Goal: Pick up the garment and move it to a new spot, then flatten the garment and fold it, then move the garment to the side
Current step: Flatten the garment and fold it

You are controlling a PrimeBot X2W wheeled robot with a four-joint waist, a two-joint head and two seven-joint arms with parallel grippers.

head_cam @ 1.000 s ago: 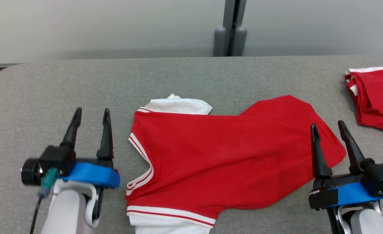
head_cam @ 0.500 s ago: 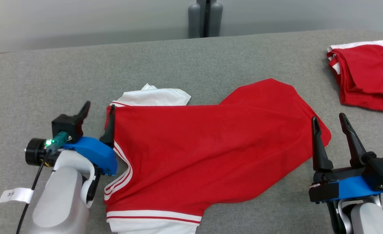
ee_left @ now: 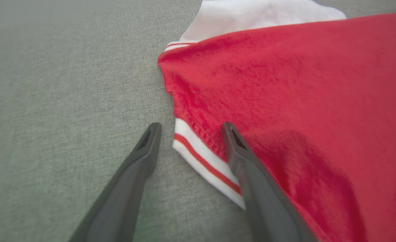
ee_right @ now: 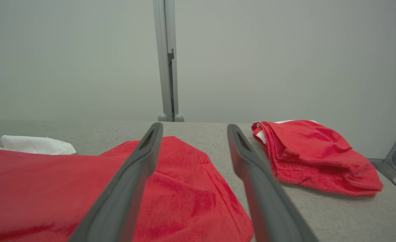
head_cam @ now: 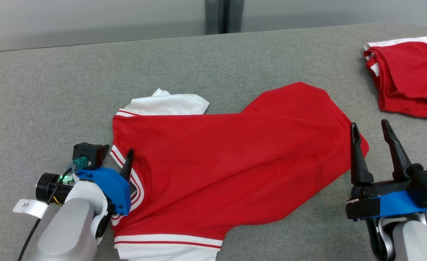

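Noted left pincer brought down and in toward the garment over the last second, fingers now tipped at the striped trim on its left edge. Found jaws apart, one finger over red cloth, the other over bare desk, trim between them; contact with the cloth not possible to tell; nothing clamped. Found right pincer much where it was, jaws likewise apart, hovering above the garment's right corner, holding nothing. Allowed for a shift of the whole head view between pictures. Found garment lying mid-desk, spread but skewed, white sleeve poking out at the far side. Judged this the approach to a further grasp, to flatten the garment. Noted a folded red shirt at the far right, well apart. Seen nothing blocking either pincer; judged the risk to be catching only the trim's top layer.
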